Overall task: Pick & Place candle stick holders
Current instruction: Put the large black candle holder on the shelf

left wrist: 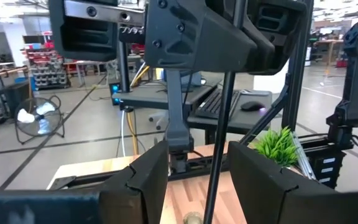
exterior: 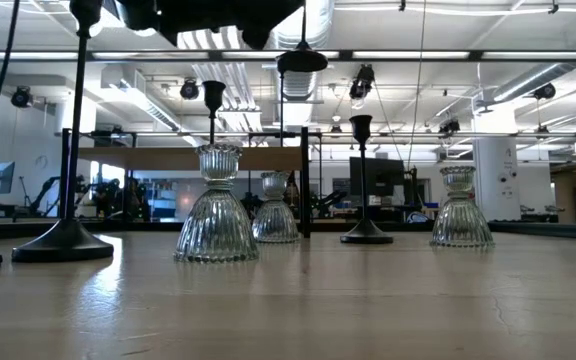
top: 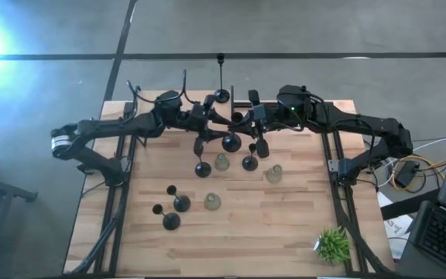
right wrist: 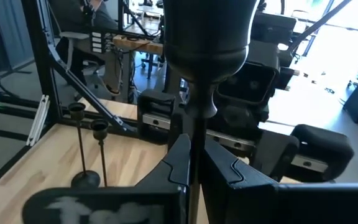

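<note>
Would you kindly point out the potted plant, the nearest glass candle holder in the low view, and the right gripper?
potted plant (top: 333, 245): high view, on its green leaves.
glass candle holder (exterior: 216, 227): low view, on its ribbed bell-shaped body.
right gripper (right wrist: 193, 163): right wrist view, between its fingertips, on the clamped black stem.

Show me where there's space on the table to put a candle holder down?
Bare wood lies along the table's near edge between the two short black holders and the potted plant. The middle, under both grippers, is crowded.

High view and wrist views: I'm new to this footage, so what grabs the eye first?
Both arms meet over the table's far middle: the right gripper is shut on a black candle holder's stem, while the left gripper stands open around the same stem. Glass holders and a potted plant sit nearer.
</note>
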Available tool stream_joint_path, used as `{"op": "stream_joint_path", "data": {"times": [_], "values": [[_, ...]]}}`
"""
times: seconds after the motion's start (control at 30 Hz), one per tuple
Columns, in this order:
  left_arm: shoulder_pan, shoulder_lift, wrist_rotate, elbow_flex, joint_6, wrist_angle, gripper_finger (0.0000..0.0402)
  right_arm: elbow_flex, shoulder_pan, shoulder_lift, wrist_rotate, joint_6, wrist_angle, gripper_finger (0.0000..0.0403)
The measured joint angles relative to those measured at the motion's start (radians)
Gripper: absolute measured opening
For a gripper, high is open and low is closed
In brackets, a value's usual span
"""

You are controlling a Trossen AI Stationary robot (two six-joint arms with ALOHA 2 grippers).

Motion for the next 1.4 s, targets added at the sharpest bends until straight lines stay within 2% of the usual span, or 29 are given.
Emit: {"op": "stream_joint_path", "data": {"times": [0.37,0.47,0.57,0.6,0.97,1.23,1.33,1.4], "values": [[-0.023,0.062,0.036,0.061,-0.014,-0.001,0.0164,-0.001,0.000,0.001,0.001,-0.002,-0.002,0.0011],[-0.026,0.067,0.013,0.063,0.003,-0.001,0.0119,-0.002,0.000,0.001,0.001,-0.002,-0.002,0.0011],[-0.028,0.067,0.010,0.063,0.025,-0.001,0.0035,-0.002,0.000,0.001,0.004,-0.003,-0.003,0.0011],[-0.028,0.067,0.010,0.063,0.032,0.000,0.0022,-0.002,-0.001,0.001,0.003,0.002,-0.003,0.0011],[-0.029,0.067,0.006,0.066,0.027,-0.002,0.0019,-0.002,-0.002,0.001,0.004,0.034,0.000,0.0021],[-0.029,0.055,-0.005,0.063,0.022,-0.004,0.0019,-0.002,-0.002,-0.010,0.003,-0.013,-0.025,0.0103],[-0.027,0.023,-0.014,0.062,0.030,-0.046,0.0019,-0.002,-0.009,-0.040,0.044,-0.029,-0.102,0.0130],[-0.026,-0.009,-0.057,0.062,0.061,-0.096,0.0019,-0.002,-0.017,-0.069,0.078,-0.027,-0.169,0.0144]]}}
